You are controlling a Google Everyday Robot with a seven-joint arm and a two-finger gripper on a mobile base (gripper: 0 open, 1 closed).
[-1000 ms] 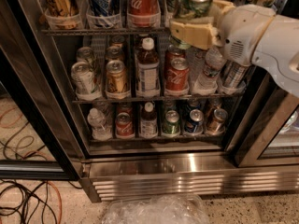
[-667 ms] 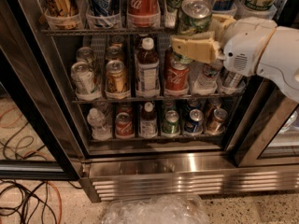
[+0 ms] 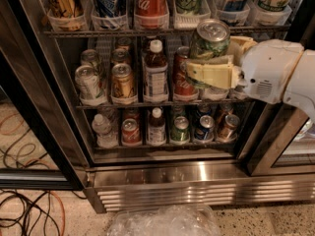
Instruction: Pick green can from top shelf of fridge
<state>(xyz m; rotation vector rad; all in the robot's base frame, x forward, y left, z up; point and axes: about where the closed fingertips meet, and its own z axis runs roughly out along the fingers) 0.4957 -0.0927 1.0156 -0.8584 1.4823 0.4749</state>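
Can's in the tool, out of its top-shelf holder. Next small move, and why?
Probably draw the tool straight back from the fridge, can upright. It is shut on the green can, which hangs before the top shelf edge, close to a red can behind.

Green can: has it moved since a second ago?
Yes, downward. The green can, gripped by the hand at centre-right, now has its lid level with the top shelf front rail; earlier it was above that rail.
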